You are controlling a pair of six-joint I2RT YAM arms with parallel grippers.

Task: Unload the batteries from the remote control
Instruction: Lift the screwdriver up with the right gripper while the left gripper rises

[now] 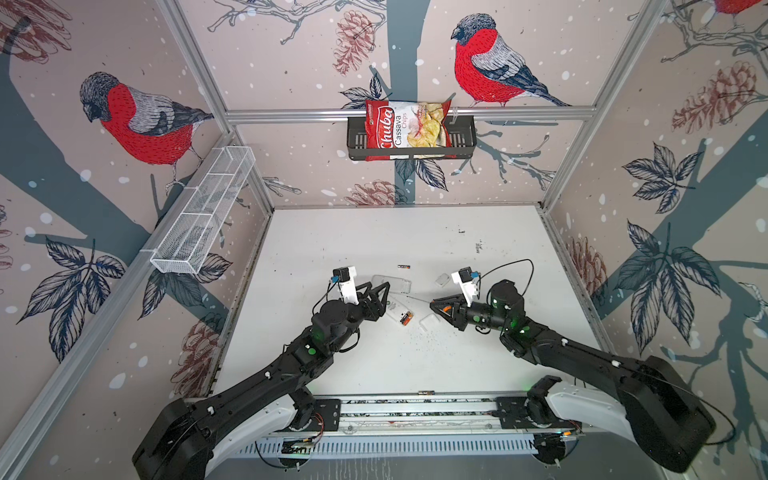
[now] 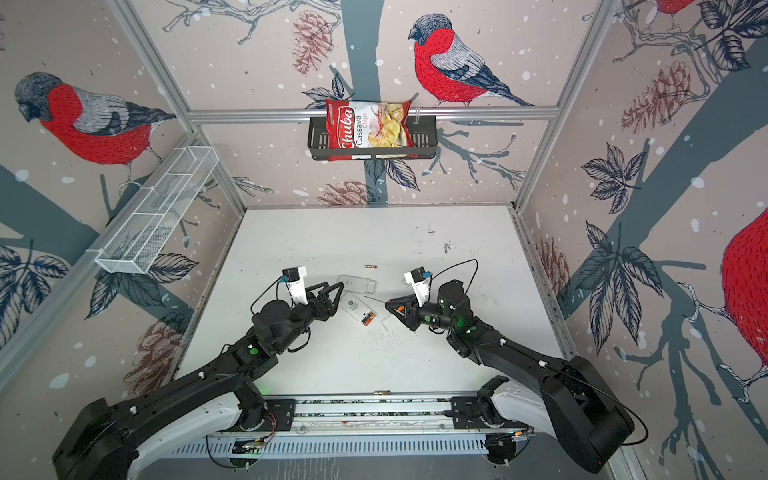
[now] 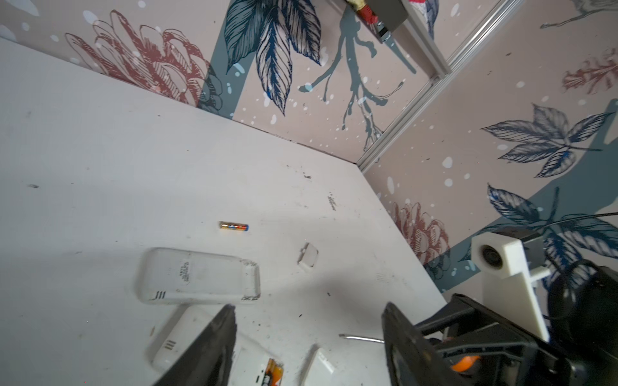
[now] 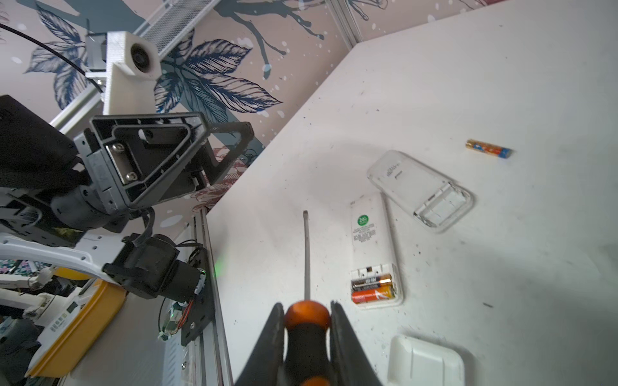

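Right end effector (image 4: 306, 305) grips screwdriver (image 4: 306, 254); remote (image 4: 371, 240) holds two batteries (image 4: 371, 289)

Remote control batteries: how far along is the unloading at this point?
Done: the cover is off and one battery lies loose on the table. In hand: the right hand grips the screwdriver; the left hand is open, empty. Left: two batteries sit in the open bay of the white remote.
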